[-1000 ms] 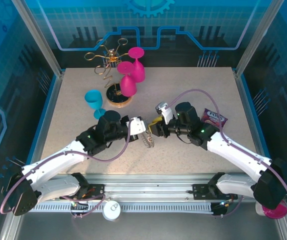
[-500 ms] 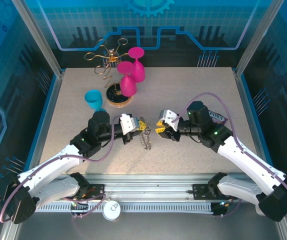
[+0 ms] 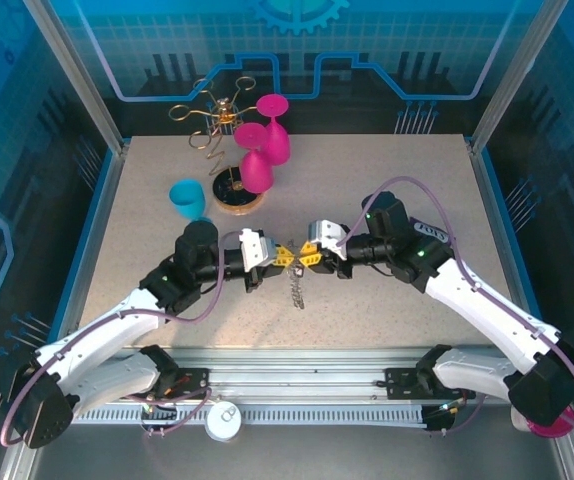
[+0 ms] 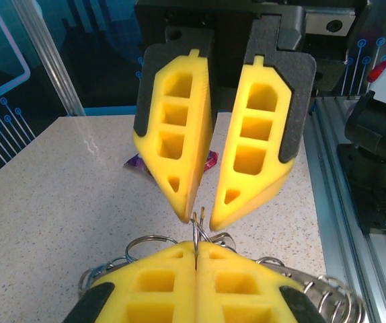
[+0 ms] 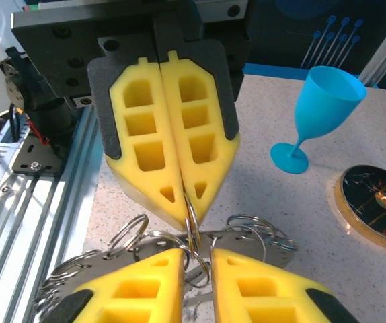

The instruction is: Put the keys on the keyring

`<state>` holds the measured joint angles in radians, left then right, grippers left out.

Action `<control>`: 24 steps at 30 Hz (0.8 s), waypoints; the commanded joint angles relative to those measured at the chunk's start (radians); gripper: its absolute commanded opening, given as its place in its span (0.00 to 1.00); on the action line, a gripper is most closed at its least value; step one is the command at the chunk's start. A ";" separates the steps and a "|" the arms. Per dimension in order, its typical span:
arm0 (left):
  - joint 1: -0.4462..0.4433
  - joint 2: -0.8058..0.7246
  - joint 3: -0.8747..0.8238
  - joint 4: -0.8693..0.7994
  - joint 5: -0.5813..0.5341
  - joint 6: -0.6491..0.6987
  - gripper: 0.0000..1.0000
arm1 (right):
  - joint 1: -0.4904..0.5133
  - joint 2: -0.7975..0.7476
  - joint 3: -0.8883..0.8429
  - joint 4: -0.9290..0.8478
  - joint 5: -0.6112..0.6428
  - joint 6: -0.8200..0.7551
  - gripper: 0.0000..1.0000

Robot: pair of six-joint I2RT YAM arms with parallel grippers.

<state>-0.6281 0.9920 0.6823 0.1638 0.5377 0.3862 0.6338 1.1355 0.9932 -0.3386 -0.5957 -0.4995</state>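
**A:** Where is the bunched keyring (image 3: 295,286) of silvery wire loops?

**B:** In the air above mid-surface (image 3: 387,170), dangling down toward the table, with bare room around it. The left gripper (image 3: 286,256) pinches its top loop. The right gripper (image 3: 308,257), fingers slightly parted, straddles that loop.

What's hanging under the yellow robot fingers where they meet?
The keyring, a clump of silvery loops, hangs under the left gripper and right gripper, down toward the table. The yellow fingers cover the pinched part, so that bit is hidden.
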 commanded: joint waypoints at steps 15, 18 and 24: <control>0.007 -0.001 0.015 0.043 0.064 -0.021 0.00 | 0.035 0.040 0.040 0.047 -0.061 0.013 0.00; 0.008 -0.001 0.025 0.010 0.018 -0.019 0.02 | 0.036 0.049 0.079 -0.023 -0.051 -0.019 0.00; 0.007 0.019 0.084 -0.148 -0.064 0.063 0.14 | 0.075 0.122 0.248 -0.345 0.036 -0.182 0.00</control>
<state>-0.6182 0.9958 0.7128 0.0975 0.5175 0.3958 0.6685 1.2320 1.1484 -0.5167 -0.5716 -0.5762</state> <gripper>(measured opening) 0.143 0.065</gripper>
